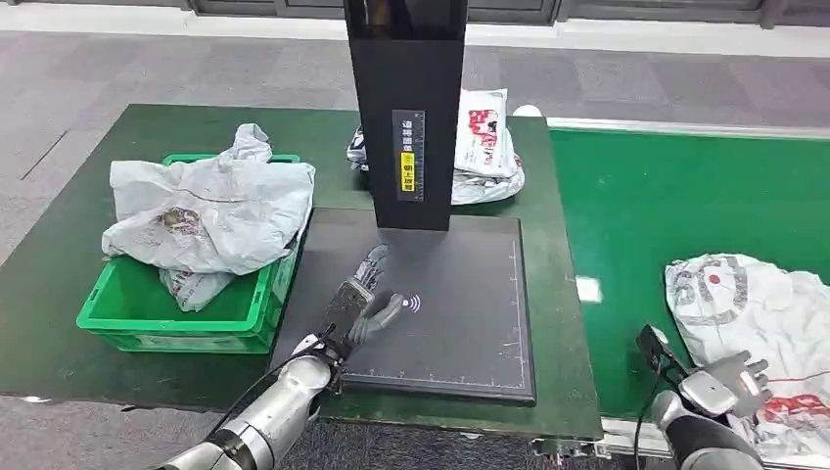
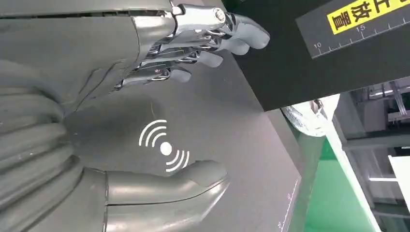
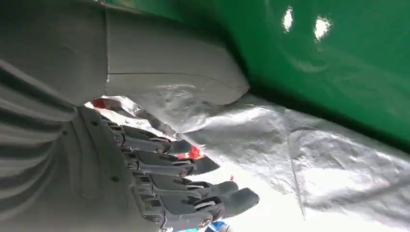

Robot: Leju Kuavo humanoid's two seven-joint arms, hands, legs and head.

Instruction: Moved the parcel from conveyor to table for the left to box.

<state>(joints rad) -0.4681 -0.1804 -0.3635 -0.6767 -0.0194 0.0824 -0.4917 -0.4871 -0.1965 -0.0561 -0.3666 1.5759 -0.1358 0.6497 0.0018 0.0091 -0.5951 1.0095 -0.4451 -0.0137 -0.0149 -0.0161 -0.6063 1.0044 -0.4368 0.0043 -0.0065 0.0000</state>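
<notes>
A green conveyor [image 1: 675, 186] runs along the right, beside a dark green table [image 1: 88, 264]. A black scanner platform [image 1: 460, 313] with an upright post sits mid-table; a green box [image 1: 147, 318] of grey bags stands left. The parcel [image 1: 754, 313], white with red print, lies on the near conveyor. The right hand [image 1: 729, 387] rests on it, fingers closing to grip. The left hand [image 1: 362, 304] hovers open over the platform.

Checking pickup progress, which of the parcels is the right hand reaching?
The white parcel on the green conveyor, under the right hand; the others lie in the green bin and behind the black stand.
</notes>
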